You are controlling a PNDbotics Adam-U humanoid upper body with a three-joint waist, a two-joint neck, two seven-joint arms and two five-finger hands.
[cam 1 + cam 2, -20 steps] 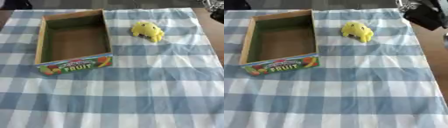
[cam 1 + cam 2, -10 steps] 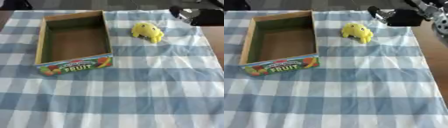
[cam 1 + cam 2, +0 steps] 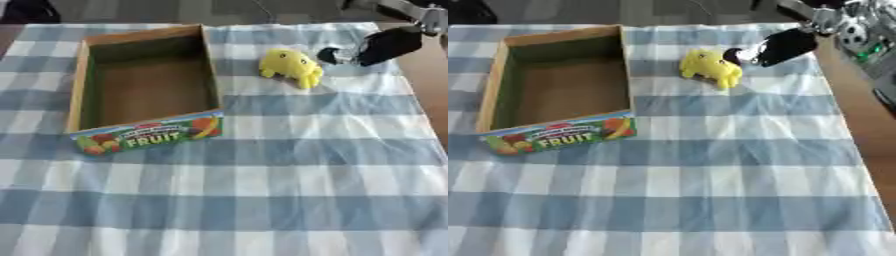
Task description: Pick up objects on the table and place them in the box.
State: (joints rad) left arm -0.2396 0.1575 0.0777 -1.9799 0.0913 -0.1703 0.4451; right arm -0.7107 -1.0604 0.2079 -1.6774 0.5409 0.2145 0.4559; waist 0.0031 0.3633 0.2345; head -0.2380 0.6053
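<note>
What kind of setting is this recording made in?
Probably a staged tabletop test area, not a home: a blue-and-white checked cloth covers the table, with only an open cardboard box printed FRUIT, a yellow soft toy, and the robot's black right hand reaching in.

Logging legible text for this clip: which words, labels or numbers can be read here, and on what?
"FRUIT": large letters on the printed front panel of the cardboard box.
A smaller line arched above it on the same panel: too blurred to read.
The yellow toy, the checked tablecloth and the right hand: no text visible.
</note>
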